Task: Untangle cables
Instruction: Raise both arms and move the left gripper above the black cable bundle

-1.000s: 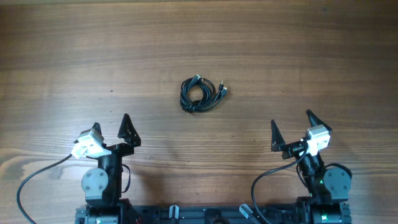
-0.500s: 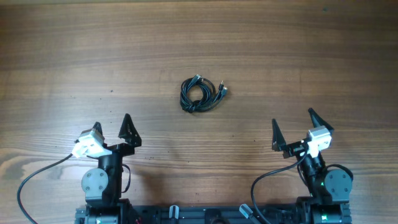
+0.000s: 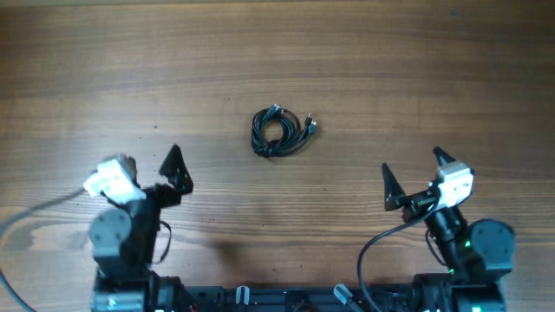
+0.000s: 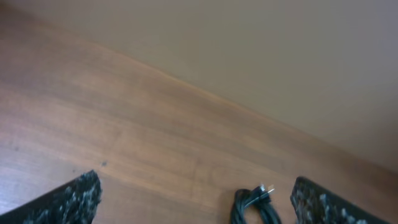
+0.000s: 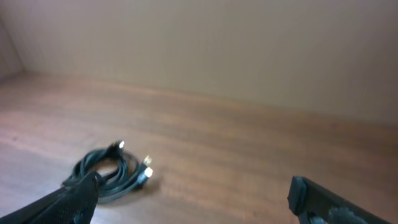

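Note:
The cables [image 3: 279, 132] lie as one small coiled bundle of thin black cords on the wooden table, metal-tipped plugs pointing to the upper right. My left gripper [image 3: 146, 173] is open and empty at the near left, well short of the bundle. My right gripper [image 3: 416, 178] is open and empty at the near right. In the left wrist view the cables [image 4: 255, 205] show at the bottom edge, near the right finger of the gripper [image 4: 196, 190]. The right wrist view has the cables [image 5: 112, 174] at lower left, just beyond the left finger of the gripper [image 5: 194, 186].
The wooden table [image 3: 277, 52] spreads bare around the bundle. Both arm bases and their thick black wires [image 3: 381, 251] sit along the near edge. A plain wall [image 5: 199, 43] stands beyond the table's far edge.
The left arm has swung left and slightly forward. The right arm has shifted a little to the right. The cables have not moved, and both grippers stay open.

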`<state>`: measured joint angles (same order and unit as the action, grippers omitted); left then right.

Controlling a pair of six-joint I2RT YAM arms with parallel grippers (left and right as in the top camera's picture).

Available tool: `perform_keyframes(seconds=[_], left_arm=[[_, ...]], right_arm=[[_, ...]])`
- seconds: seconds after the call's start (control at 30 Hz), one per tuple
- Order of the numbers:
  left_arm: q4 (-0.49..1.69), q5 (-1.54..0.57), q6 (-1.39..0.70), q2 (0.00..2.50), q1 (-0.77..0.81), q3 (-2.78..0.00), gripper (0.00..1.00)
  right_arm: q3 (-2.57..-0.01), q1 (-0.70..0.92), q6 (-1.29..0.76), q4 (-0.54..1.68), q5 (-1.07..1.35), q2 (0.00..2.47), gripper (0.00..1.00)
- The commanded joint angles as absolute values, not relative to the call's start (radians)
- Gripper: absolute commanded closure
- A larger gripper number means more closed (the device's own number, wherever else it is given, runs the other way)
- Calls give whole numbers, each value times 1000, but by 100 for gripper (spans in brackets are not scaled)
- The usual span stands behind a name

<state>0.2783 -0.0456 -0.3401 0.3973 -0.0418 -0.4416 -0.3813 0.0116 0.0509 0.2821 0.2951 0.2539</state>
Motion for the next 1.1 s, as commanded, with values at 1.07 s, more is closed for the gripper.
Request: perform_keyframes(seconds=[1.07], left_arm=[[630,-141,-535,1764,244,-1519,12]], right_arm=[[-1215,17,-105,902,569,1304,0]])
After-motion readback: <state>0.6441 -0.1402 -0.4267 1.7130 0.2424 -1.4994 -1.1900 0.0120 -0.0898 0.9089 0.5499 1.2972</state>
